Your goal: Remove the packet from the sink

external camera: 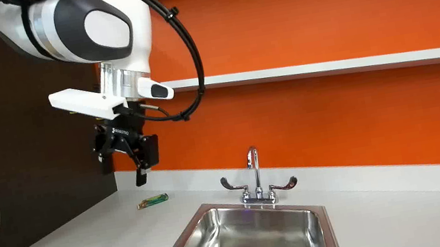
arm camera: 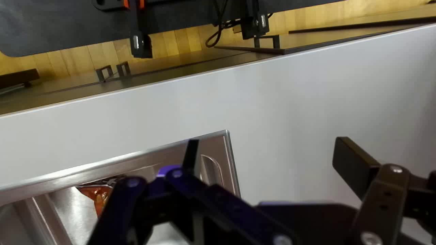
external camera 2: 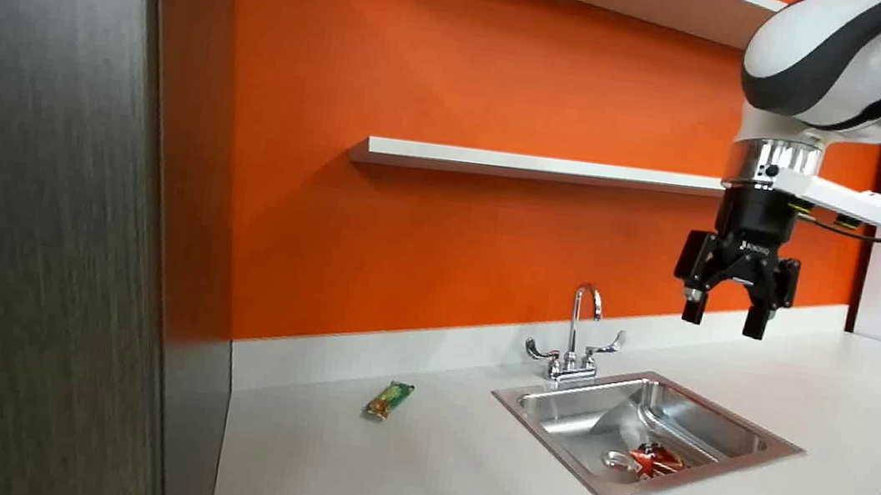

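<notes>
The black, jointed, square-tipped fingers [external camera 2: 756,322] stand wide apart and hold nothing, well above the crumpled, red-orange, film-like packet [external camera 2: 654,459], which lies in the rectangular, stainless-steel sink [external camera: 329,234] at three o'clock from the round, shiny drain [external camera 2: 618,461] in an exterior view. In the wrist view it sits between eight and nine o'clock from the gap, partly hidden behind one finger, so a misjudged descent could land the tips on the rim or a basin side. The packet looks limp: a shallow pinch may catch a loose edge and slip; too deep a reach may jam the tips against the bottom. Lifting askew could knock the curved, chrome faucet [external camera: 258,183], between twelve and one o'clock of the sink in an exterior view, and the slim, glossy, green wrapper [external camera: 153,200], at ten, could be mistaken for the target. Around the sink spreads the flat, white bench [external camera 2: 411,488], backed by a plain orange wall [external camera: 334,123] carrying a thin white shelf [external camera: 325,64]; a dark, wood-grained panel [external camera 2: 39,232] stands at nine o'clock in an exterior view, and the wrist view shows a yellow, planked floor [arm camera: 194,39] past the bench edge.
</notes>
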### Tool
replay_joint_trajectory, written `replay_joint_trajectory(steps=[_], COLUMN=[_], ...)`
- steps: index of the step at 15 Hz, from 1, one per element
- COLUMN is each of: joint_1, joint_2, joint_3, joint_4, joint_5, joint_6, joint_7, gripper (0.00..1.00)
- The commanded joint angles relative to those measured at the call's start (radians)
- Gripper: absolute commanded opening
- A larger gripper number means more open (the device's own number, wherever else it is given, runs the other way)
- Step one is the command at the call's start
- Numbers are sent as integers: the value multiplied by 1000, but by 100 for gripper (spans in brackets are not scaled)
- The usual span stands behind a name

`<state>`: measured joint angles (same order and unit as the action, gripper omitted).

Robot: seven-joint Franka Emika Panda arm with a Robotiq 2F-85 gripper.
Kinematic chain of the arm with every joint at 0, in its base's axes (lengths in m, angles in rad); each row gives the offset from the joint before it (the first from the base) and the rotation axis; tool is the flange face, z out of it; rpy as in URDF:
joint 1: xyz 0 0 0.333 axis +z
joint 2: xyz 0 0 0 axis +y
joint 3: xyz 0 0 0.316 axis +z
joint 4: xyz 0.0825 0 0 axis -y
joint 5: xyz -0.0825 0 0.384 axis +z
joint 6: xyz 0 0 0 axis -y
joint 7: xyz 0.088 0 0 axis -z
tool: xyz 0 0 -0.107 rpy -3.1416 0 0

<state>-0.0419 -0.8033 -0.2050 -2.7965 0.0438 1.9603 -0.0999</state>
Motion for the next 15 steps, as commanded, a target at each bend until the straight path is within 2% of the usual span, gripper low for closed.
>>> replay_joint_trajectory(steps=[1,7,15], joint_1=[-20,-28,-146], joint_2=[5,20,170], joint_3=[19,21,12], joint_4=[2,8,61], joint_5=[15,4,-93], joint_6=[-3,6,84], joint_7=[-13,-7,26], gripper=[100,100,100])
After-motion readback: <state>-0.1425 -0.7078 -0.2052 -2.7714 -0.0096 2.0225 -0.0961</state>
